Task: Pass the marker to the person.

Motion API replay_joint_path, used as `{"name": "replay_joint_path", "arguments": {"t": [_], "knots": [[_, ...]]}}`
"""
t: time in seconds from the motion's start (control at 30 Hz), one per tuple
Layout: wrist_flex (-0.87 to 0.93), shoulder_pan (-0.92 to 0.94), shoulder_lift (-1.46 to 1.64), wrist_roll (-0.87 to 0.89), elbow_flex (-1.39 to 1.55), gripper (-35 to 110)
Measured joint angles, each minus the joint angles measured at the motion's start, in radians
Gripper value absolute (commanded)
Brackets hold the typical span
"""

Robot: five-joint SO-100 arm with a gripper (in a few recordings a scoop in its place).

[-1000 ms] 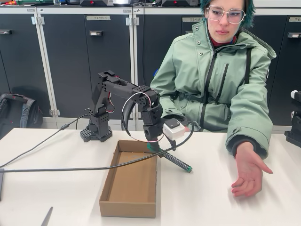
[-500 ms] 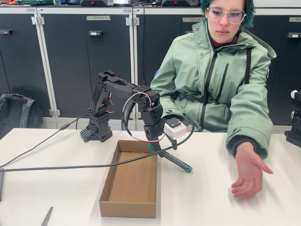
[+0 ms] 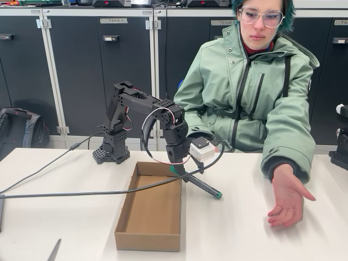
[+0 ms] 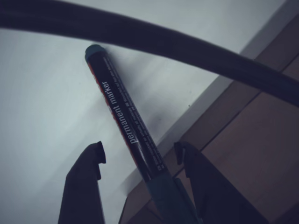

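The white table carries everything, with dark cabinets behind it. The person sits at the far edge, to the right of the gripper in the fixed view, one hand lying palm-up on the tabletop well apart from the gripper. The black arm reaches out from its base, and its gripper hangs over the right-hand wall of an open cardboard box. A thick grey cable sweeps across the table and over the box just below the gripper; in the wrist view the cable crosses in front of the camera as a dark band, above the marker's far end. The gripper is part open around the marker, not gripping it, near its green cap end; the marker slants down from the jaws towards the open hand, its free green end low over the bare table between gripper and hand. A grey blade-like tip lies at the near left edge, far from the gripper.
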Motion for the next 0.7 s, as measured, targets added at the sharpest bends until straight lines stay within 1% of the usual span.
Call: {"name": "replay_joint_path", "arguments": {"t": [0.27, 0.47, 0.63, 0.7], "knots": [[0.044, 0.012, -0.028, 0.029, -0.002, 34], [0.044, 0.018, -0.028, 0.04, 0.0, 33], [0.04, 0.018, -0.028, 0.04, 0.0, 28], [0.04, 0.018, -0.028, 0.04, 0.0, 22]]}}
